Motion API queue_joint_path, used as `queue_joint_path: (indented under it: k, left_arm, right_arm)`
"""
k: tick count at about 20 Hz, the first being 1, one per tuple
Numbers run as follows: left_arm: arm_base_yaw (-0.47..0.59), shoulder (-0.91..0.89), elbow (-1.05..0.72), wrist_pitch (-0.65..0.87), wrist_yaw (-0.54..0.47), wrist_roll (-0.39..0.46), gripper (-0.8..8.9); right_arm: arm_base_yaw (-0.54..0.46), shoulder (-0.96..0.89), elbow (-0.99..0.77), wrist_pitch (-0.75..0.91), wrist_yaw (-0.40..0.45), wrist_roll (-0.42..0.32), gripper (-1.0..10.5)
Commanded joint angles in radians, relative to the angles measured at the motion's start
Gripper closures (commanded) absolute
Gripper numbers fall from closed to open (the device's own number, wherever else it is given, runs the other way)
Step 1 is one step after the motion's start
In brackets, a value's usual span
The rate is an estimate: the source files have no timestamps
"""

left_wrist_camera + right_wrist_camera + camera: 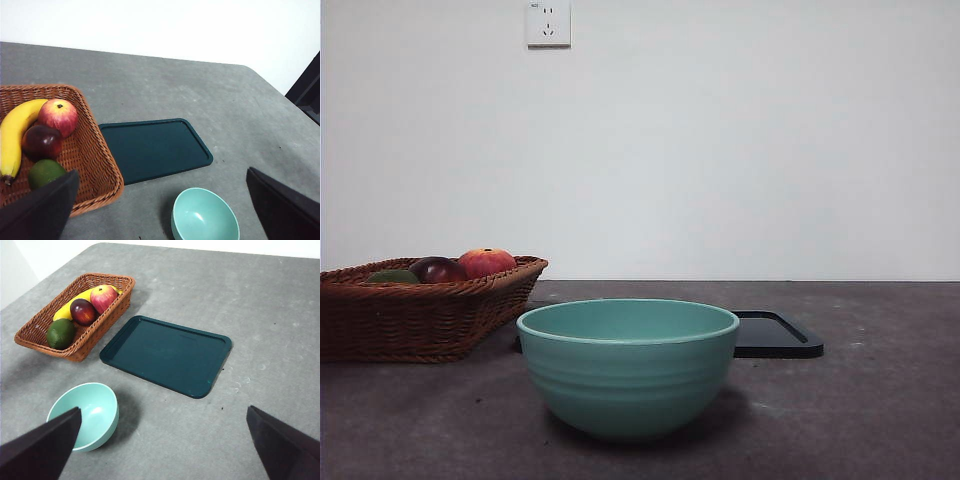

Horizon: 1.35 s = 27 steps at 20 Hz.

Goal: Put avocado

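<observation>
— Both grippers, left and right, hang high with jaws spread wide, holding nothing.

— And the dark green rounded avocado?

— It lies in the brown woven wicker basket at the left, beside the dark maroon round fruit.

No readable text, label, brand or number anywhere. Only a white wall socket high on the wall in the front view, with slot openings and a tiny dark mark at its upper corner, too small to read. A faint raised mark on the dark tray, well ahead of the right claw's spread jaws, too blurred to make out.
</observation>
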<state>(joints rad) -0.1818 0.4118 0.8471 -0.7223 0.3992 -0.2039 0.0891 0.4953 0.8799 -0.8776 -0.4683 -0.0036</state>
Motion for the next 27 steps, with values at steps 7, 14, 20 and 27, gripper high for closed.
queue_joint_path:
  k: [7,14,20,27]
  left_arm:
    - [-0.003,0.237,0.049,-0.108,-0.066,-0.009,1.98]
    - [-0.003,0.680,0.192,-0.145,-0.150,-0.011,1.99]
    - [-0.003,1.014,0.341,-0.139,-0.245,0.026,1.98]
    - [-0.003,1.290,0.445,-0.110,-0.249,0.032,1.99]
  right_arm:
    - [0.002,0.006,0.014,0.019,-0.003,0.005,3.5]
    - [0.002,0.006,0.014,0.021,-0.003,0.005,3.5]
    - [0.002,0.006,0.014,0.024,-0.003,0.018,3.5]
    - [0.002,0.006,0.014,0.024,-0.003,0.023,3.5]
